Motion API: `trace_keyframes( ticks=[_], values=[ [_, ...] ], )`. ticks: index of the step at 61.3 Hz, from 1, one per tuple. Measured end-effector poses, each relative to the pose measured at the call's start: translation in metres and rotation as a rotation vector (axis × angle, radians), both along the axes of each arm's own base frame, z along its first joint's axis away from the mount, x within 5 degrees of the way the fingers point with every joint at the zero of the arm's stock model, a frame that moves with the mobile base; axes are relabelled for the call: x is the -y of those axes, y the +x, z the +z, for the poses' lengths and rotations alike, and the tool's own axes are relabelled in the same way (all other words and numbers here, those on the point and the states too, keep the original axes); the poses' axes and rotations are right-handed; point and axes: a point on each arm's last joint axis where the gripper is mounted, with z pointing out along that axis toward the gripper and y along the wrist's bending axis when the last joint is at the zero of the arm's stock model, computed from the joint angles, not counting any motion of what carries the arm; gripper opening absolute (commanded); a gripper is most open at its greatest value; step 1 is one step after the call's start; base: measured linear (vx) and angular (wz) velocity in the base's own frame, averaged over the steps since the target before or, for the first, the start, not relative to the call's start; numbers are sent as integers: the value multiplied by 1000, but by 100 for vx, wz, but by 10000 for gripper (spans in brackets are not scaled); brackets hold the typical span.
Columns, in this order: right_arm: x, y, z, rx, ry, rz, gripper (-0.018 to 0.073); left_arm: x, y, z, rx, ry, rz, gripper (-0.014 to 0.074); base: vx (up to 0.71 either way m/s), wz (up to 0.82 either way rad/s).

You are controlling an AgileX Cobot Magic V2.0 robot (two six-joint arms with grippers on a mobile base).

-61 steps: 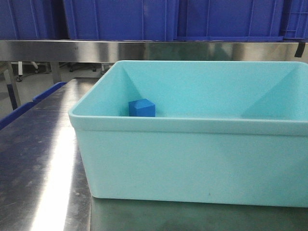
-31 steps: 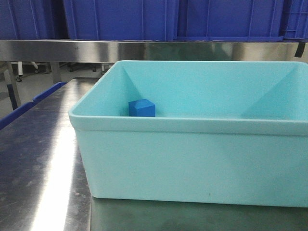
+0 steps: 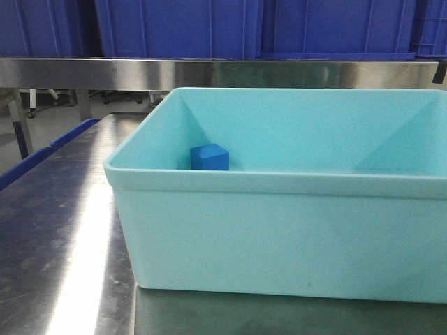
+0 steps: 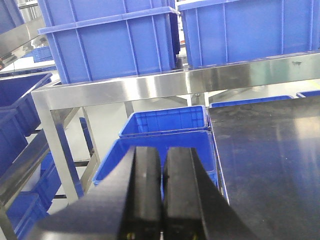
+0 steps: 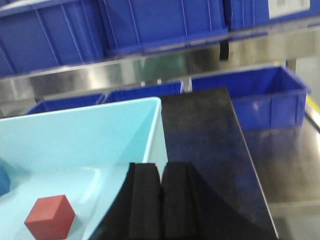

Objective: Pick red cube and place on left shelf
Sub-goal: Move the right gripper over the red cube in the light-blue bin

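Observation:
The red cube [image 5: 50,216] lies on the floor of a turquoise bin [image 5: 125,130], down and left of my right gripper [image 5: 161,167], which is shut and empty above the bin's right rim. In the front view the bin's near wall [image 3: 279,237] hides the red cube. My left gripper [image 4: 162,150] is shut and empty, off the table's left edge above blue crates. A stainless-steel rack [image 4: 150,87] carrying large blue crates stands beyond it. Its roller tracks do not show, and I cannot tell which part is the left shelf.
A blue cube [image 3: 209,157] sits in the bin's far-left corner. The bin stands on a steel tabletop [image 3: 56,230]. A steel rail [image 3: 209,72] with blue crates [image 3: 181,28] runs behind it. Low blue crates [image 4: 165,122] stand left of the table.
The bin and the background have shifted slightly to the right in the front view. Nothing else has visibly moved.

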Motion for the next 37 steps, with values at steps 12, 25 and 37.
trace_keyframes(
  ticks=[12, 25, 37],
  values=[
    [-1, 36, 41, -132, 7, 4, 51, 0, 0, 0, 0, 0, 0, 106, 0, 0],
    [-6, 94, 72, -301, 5, 31, 51, 0, 0, 0, 0, 0, 0, 106, -1, -7],
    [-33, 144, 84, -439, -22, 152, 51, 0, 0, 0, 0, 0, 0, 106, 0, 0]
  ],
)
